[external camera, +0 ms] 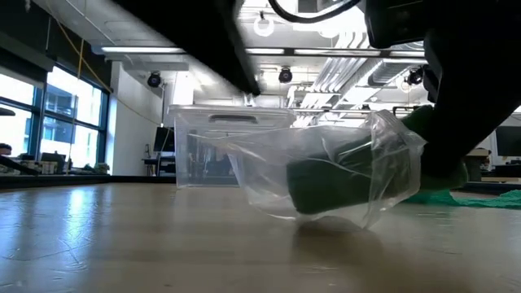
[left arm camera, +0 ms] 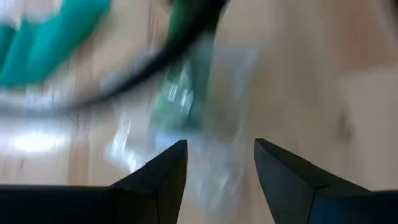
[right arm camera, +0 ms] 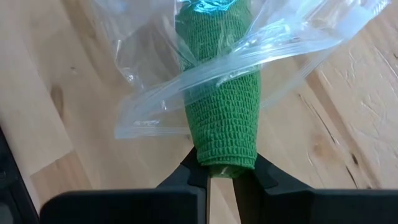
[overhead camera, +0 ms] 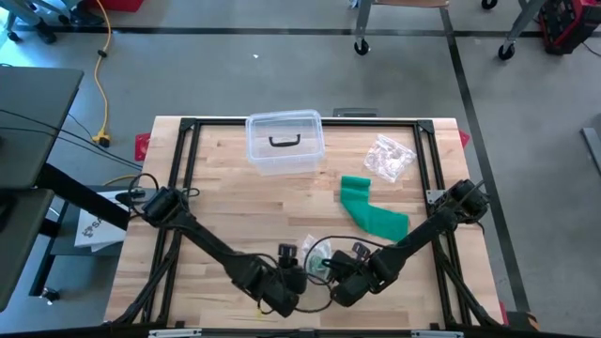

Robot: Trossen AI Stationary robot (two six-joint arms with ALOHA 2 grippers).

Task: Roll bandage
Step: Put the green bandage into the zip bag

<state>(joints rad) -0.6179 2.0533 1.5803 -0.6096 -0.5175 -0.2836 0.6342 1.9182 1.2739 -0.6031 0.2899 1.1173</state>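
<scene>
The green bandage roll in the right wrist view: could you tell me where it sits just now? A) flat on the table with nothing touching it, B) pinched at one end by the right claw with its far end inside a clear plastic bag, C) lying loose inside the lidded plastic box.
B: the right claw is shut on the near end of the green bandage roll, whose far end sits inside the clear plastic bag.

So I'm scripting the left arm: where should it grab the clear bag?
Probably the loose plastic bag mouth rim beside the green bandage roll, approached from the side opposite the right gripper, which pinches the roll's outer end; the film stands free there.
</scene>
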